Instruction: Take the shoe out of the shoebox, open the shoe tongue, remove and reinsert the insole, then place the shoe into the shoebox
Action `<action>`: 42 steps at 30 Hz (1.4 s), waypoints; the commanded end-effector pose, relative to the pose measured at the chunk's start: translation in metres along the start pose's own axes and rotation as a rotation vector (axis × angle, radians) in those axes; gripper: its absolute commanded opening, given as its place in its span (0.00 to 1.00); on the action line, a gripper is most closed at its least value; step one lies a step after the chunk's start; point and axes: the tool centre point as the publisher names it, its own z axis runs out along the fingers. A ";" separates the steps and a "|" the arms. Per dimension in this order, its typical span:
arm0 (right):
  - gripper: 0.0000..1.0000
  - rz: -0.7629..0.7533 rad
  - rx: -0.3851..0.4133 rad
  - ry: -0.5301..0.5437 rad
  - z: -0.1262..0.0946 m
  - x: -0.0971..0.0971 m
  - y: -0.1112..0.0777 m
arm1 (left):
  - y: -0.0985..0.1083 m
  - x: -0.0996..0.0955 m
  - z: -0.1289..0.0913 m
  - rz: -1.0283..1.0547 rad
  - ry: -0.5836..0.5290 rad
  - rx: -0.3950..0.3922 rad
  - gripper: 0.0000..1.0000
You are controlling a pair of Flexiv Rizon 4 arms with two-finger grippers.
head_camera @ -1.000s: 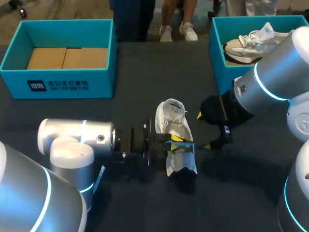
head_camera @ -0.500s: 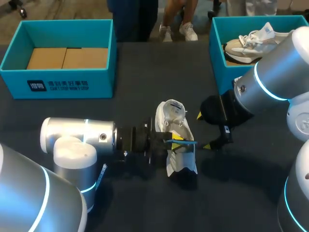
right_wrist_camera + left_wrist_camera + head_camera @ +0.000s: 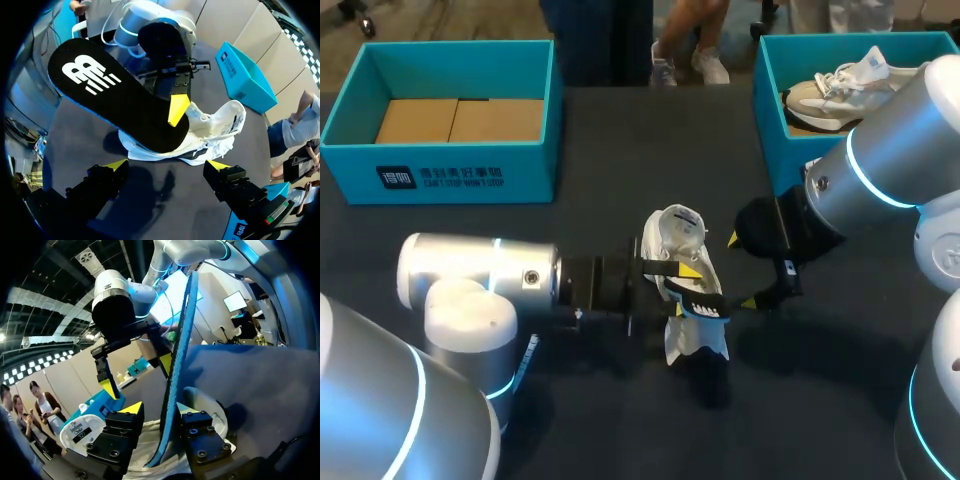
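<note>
A white shoe (image 3: pixel 680 240) lies on the dark table (image 3: pixel 620 140), midway between my two arms. A black insole with a blue edge (image 3: pixel 110 95) sticks up out of it, one end inside the shoe (image 3: pixel 220 125). My left gripper (image 3: pixel 698 290) comes in from the left and straddles the insole (image 3: pixel 180 340). Its fingers stand apart, wider than the thin insole, with a gap on one side. My right gripper (image 3: pixel 740 270) hangs open just right of the shoe, nothing between its fingers (image 3: pixel 116 164).
A teal shoebox (image 3: pixel 440 175) with a cardboard floor stands at the back left. A second teal box (image 3: pixel 775 130) at the back right holds another shoe (image 3: pixel 835 90). My right arm's big joints fill the right side.
My left gripper's fingers have spread apart from a tight pinch on the insole. The insole has shifted a little over the shoe. My right arm has not moved.
</note>
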 end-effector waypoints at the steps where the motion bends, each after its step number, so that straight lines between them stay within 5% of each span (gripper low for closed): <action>1: 1.00 -0.001 -0.001 -0.002 0.000 0.001 0.000 | -0.010 0.002 -0.007 -0.024 0.036 -0.055 0.35; 13: 1.00 -0.001 -0.001 -0.002 0.000 0.001 0.000 | -0.018 0.006 -0.021 -0.040 0.086 -0.168 0.27; 18: 1.00 -0.001 -0.001 -0.002 0.000 0.001 0.000 | -0.013 0.010 -0.019 -0.049 0.115 -0.180 0.00; 42: 1.00 -0.001 -0.001 -0.002 0.000 0.001 0.000 | 0.032 0.006 -0.009 0.050 0.064 -0.244 0.00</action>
